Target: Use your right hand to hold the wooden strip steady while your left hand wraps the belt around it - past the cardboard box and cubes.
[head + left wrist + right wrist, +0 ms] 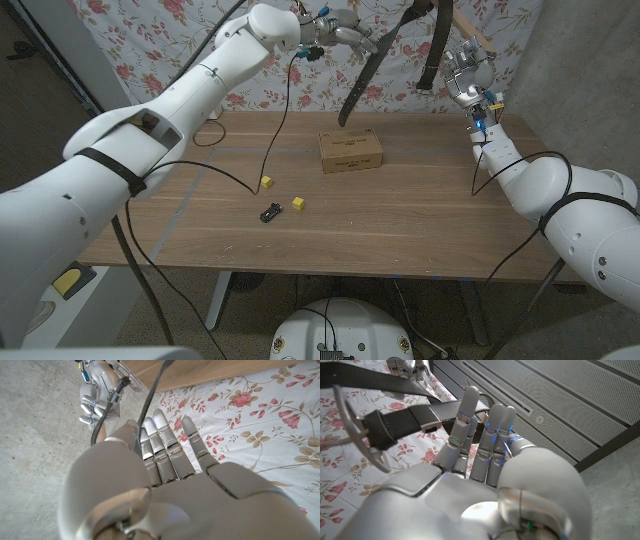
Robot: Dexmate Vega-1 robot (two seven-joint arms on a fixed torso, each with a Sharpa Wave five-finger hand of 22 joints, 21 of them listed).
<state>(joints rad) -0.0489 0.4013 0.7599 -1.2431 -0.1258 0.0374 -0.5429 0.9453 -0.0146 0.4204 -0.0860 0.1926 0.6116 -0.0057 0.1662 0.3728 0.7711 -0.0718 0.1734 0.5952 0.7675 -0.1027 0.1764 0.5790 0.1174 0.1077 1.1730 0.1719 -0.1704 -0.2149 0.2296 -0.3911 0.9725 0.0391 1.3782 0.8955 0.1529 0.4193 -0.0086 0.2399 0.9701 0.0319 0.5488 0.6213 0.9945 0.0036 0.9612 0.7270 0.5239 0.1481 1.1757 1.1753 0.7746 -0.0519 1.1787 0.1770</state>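
We're mid-wrap: left hand [340,33] grips the dark leather belt [368,72] high above the table; right hand [467,75] appears closed on the thin wooden strip [462,28], though it's mostly hidden. Belt drapes over the strip, both ends dangling. Below sit the brown cardboard box [351,150], two yellow cubes [266,182], and a small black clip [270,212], clear of the work.

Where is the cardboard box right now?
In the head view, the cardboard box sits on the wooden table right of centre toward the far edge, below the hanging belt.
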